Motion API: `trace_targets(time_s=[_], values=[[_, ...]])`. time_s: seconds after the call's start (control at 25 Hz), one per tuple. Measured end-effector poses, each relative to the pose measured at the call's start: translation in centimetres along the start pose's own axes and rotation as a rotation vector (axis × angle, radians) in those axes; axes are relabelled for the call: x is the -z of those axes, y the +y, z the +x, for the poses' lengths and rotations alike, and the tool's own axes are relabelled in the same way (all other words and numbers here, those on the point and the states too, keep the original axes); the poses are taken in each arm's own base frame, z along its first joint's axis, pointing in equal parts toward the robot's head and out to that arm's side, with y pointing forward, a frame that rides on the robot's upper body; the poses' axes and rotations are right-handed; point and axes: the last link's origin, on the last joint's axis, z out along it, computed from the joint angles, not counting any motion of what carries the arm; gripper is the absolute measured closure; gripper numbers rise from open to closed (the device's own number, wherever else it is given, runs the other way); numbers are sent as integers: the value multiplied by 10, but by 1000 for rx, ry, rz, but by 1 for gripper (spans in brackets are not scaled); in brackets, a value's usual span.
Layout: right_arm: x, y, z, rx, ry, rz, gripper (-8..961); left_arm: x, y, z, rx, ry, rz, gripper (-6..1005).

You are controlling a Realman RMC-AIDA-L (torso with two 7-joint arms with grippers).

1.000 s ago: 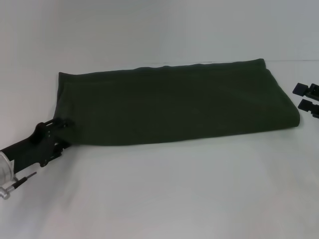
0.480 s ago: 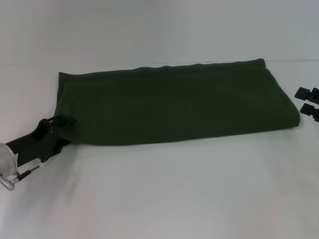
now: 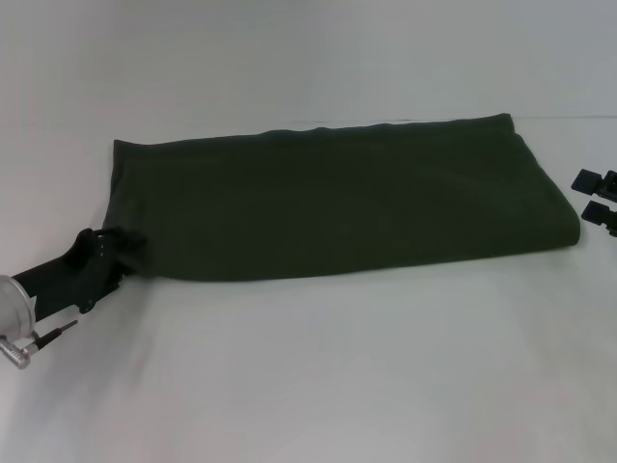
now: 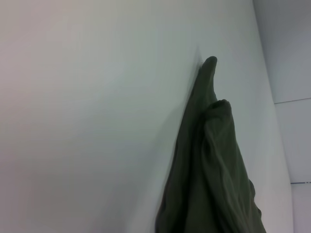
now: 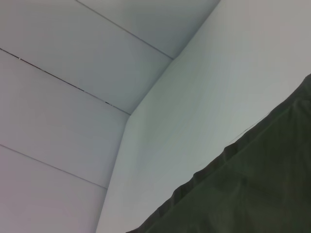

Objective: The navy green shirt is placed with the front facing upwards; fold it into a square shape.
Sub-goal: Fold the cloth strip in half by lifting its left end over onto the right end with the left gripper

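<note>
Olive shirt folded long on table; left tool low, closing on its near-left corner; right tool wide, parked beside.

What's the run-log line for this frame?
dark olive-green cotton shirt: folded into long band, flat on white table | left pincer: at its near-left corner | right pincer: apart, open

Shirt across the table; left gripper at its near-left corner, right gripper just beyond its right end.
</note>
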Motion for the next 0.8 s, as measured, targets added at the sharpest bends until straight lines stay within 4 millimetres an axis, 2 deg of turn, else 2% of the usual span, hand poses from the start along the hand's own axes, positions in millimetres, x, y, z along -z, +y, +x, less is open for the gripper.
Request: trace_targets(time_s=[0.48, 0.76, 0.8], values=[[1, 0, -1, -1, -1, 2, 160, 0, 2, 2, -42, -1, -2, 804], [2, 0, -3, -7, -12, 1, 160, 20, -12, 10, -77, 41, 10, 991], [2, -1, -3, -9, -18, 1, 159, 24, -14, 13, -80, 51, 14, 991]])
